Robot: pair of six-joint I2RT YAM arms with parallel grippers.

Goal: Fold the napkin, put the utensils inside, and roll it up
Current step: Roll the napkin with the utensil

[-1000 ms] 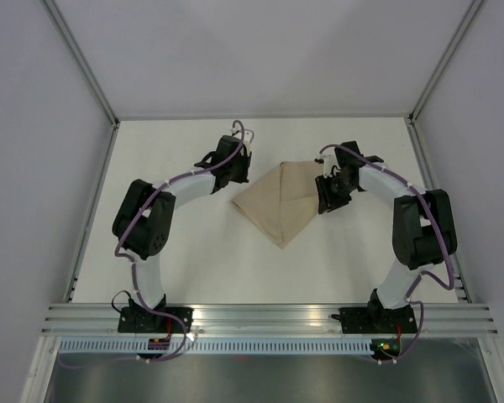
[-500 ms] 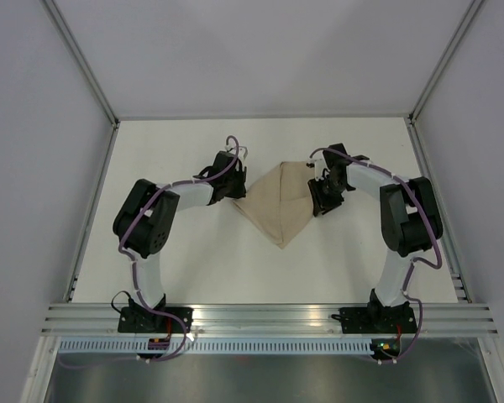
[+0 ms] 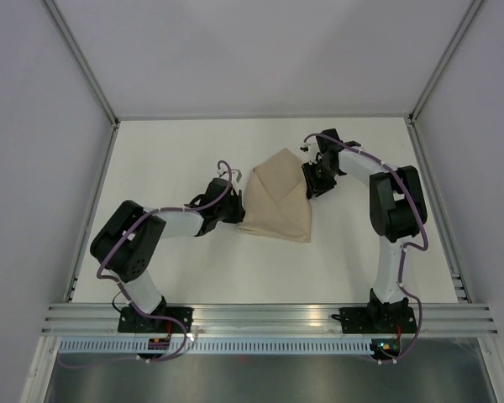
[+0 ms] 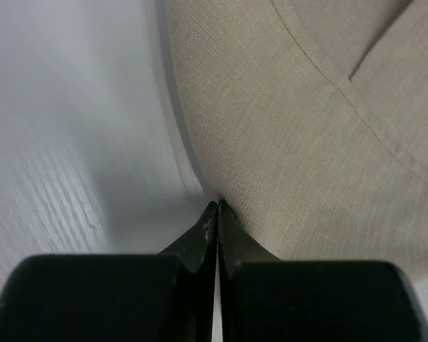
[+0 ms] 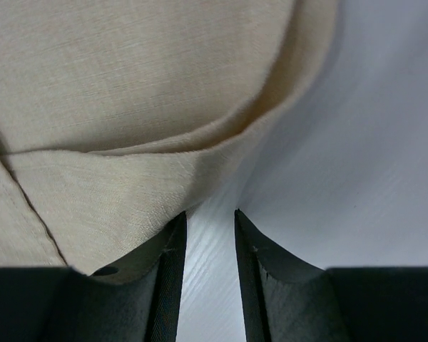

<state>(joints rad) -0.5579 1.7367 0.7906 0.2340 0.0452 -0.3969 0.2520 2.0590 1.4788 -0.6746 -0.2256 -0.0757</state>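
The tan napkin [image 3: 277, 203] lies folded on the white table, its lower edge running roughly straight. My left gripper [image 3: 238, 211] is at the napkin's left edge. In the left wrist view [image 4: 217, 204] its jaws are pressed together at the lifted edge of the cloth [image 4: 307, 128]. My right gripper [image 3: 309, 178] is at the napkin's upper right edge. In the right wrist view [image 5: 210, 214] it is open a little, with bare table between the fingers and the left finger against the cloth's fold [image 5: 128, 107]. No fork is in view.
The white table [image 3: 176, 159] is ringed by aluminium rails, with a frame rail [image 3: 269, 317] along the near edge by the arm bases. Grey walls stand on three sides.
My left gripper has moved toward the near side along the napkin's left edge. The napkin's pointed lower corner has become a straighter edge. My right gripper has moved farther away, up the right edge.
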